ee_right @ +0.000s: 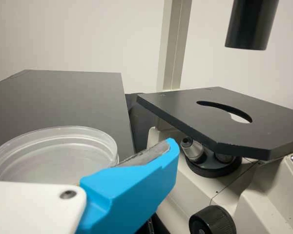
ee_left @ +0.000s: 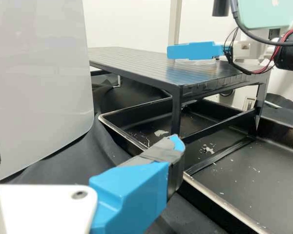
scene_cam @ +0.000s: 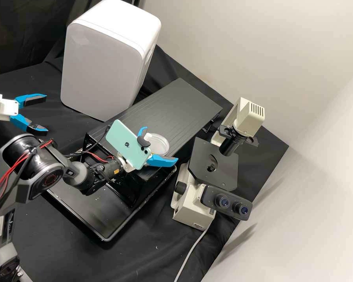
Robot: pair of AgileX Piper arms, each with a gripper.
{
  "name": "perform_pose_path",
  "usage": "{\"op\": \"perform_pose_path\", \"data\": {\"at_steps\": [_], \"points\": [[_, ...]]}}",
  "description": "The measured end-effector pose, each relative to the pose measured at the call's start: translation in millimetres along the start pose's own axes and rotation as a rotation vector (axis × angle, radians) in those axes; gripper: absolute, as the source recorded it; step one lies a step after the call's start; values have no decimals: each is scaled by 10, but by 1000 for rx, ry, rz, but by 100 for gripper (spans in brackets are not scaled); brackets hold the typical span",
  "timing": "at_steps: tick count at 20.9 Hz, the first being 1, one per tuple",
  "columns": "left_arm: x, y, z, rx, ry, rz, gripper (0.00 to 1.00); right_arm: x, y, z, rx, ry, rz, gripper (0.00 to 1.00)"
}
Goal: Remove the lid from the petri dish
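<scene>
A clear petri dish [scene_cam: 157, 144] with its lid on sits near the front edge of a black raised platform [scene_cam: 176, 103]. My right gripper [scene_cam: 161, 144] is open and straddles the dish, one blue finger on each side. In the right wrist view the dish [ee_right: 53, 151] lies just beside one finger [ee_right: 136, 178]; I cannot tell whether they touch. My left gripper [scene_cam: 46, 112] hangs open and empty at the far left of the bench, well away from the dish. From the left wrist view, one finger of the right gripper [ee_left: 195, 50] shows above the platform [ee_left: 151, 66].
A white box [scene_cam: 106, 55] stands behind the platform at the back left. A microscope [scene_cam: 215, 172] stands right of the dish, its black stage [ee_right: 219, 117] close by. The platform stands in a shallow black tray [scene_cam: 106, 219] with white specks.
</scene>
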Motion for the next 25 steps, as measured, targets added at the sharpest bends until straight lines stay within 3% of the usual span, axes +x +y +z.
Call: {"op": "perform_pose_path", "data": {"at_steps": [6,7,25], "points": [[1,-1,-3,-6,10,2,100,2,-6,6,0,-2,-2,100],[1,-1,-3,-6,10,2,100,2,-6,6,0,-2,-2,0],[2,-2,0,-6,9,2,100,2,-3,3,0,2,2,0]]}}
